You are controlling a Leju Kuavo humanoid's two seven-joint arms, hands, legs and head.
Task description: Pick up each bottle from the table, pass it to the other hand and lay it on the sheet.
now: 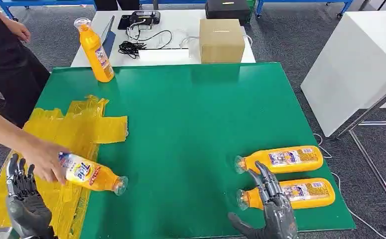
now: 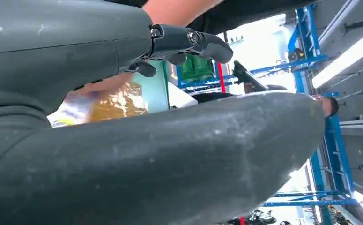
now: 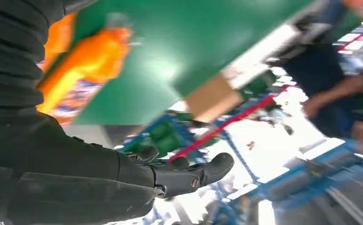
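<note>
Two orange bottles lie side by side at the near right of the green table (image 1: 191, 119): the farther bottle (image 1: 280, 160) and the nearer bottle (image 1: 293, 194). My right hand (image 1: 270, 209) hovers open at the neck of the nearer one, holding nothing. A person's hand (image 1: 44, 158) holds a third bottle (image 1: 88, 174) lying at the edge of the yellow sheet (image 1: 78, 132). My left hand (image 1: 24, 196) is open just beside it, fingers up. A fourth bottle (image 1: 96, 50) stands upright at the far left corner. The right wrist view shows the bottles (image 3: 83, 63) blurred.
A person in dark clothes (image 1: 4, 59) stands at the left, arm reaching over the sheet. Behind the green table a white table carries a cardboard box (image 1: 221, 40), cables (image 1: 141, 42) and a device. A white cabinet (image 1: 360, 64) stands to the right.
</note>
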